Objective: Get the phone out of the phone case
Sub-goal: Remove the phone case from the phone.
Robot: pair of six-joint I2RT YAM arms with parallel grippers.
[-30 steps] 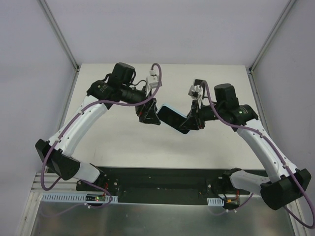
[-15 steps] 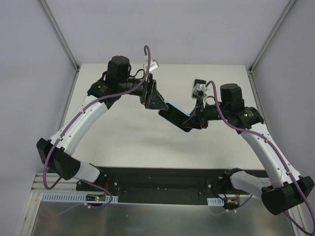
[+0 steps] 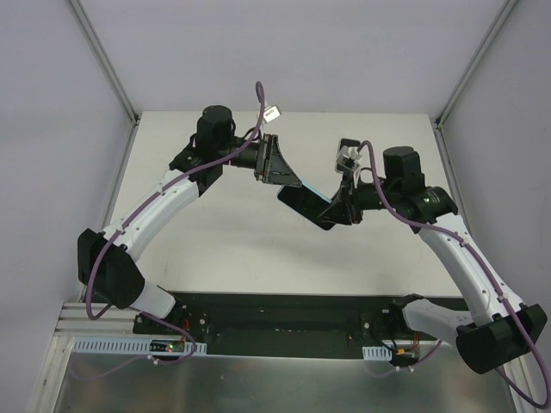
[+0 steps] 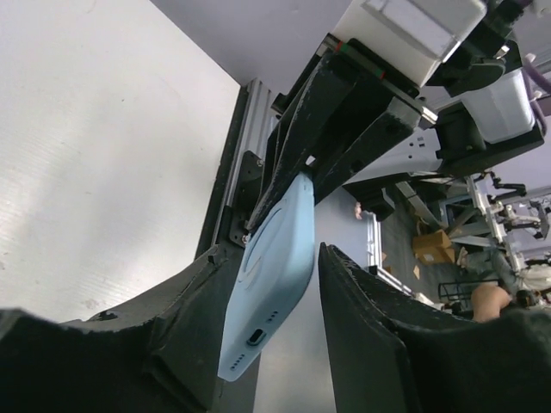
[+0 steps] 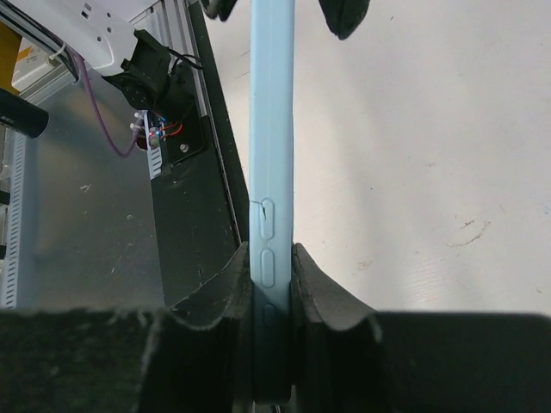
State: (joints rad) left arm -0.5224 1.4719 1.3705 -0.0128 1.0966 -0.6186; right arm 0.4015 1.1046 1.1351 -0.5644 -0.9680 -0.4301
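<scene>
The phone, dark screen up, sits in a light blue phone case and is held in the air above the middle of the table. My right gripper is shut on the case's near end, its pads pressing both faces of the case beside the side buttons. My left gripper straddles the far end, the one with the charging port. The left finger lies against the case back. A narrow gap stays between the case and the right finger.
The white table lies below both arms. A black base rail runs along its near edge, and metal frame posts rise at the back corners.
My left gripper swung up and over to the phone's far end, and its jaws narrowed around the case. The right gripper and the phone have hardly moved.
</scene>
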